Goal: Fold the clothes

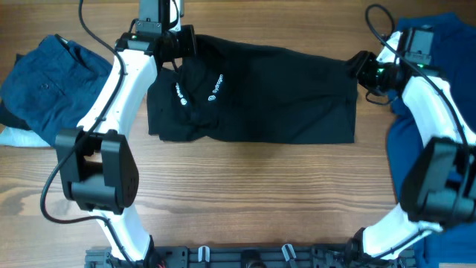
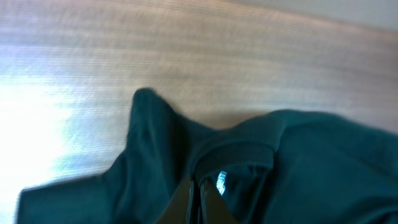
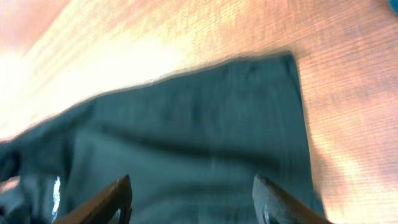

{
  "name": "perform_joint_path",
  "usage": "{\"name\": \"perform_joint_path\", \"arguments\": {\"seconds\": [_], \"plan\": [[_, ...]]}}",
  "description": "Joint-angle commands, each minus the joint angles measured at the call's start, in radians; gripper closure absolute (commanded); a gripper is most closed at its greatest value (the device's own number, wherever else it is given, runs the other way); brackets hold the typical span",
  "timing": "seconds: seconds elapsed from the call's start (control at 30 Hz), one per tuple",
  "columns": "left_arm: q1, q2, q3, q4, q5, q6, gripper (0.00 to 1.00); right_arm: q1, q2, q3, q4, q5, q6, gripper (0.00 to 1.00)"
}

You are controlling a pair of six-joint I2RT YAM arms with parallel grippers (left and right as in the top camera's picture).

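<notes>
The black shirt is laid with its long axis across the table, its collar end clamped in the left gripper, its hem end just beneath the right gripper, whose 2 fingers are held apart.

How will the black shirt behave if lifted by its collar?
Probably floppy: the black shirt is partly lifted with folds bunched near its collar, so it would likely sag and drape. It looks thin and light. Pushed on the wooden table, it may wrinkle rather than slide.
</notes>
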Motion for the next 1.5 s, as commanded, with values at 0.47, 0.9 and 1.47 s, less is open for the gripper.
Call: {"name": "perform_joint_path", "arguments": {"seconds": [0.47, 0.9, 1.47], "plan": [[-0.027, -0.161, 0.01, -0.234, -0.039, 0.048, 0.96, 0.037, 0.304, 0.031, 0.299, 0.195, 0.027, 0.37], [-0.029, -0.174, 0.01, -0.286, -0.039, 0.048, 0.96, 0.06, 0.303, 0.031, 0.218, 0.188, -0.042, 0.96], [-0.029, -0.304, 0.01, -0.408, -0.103, 0.048, 0.96, 0.0, -0.115, 0.031, -0.217, 0.081, -0.103, 0.96]]}}
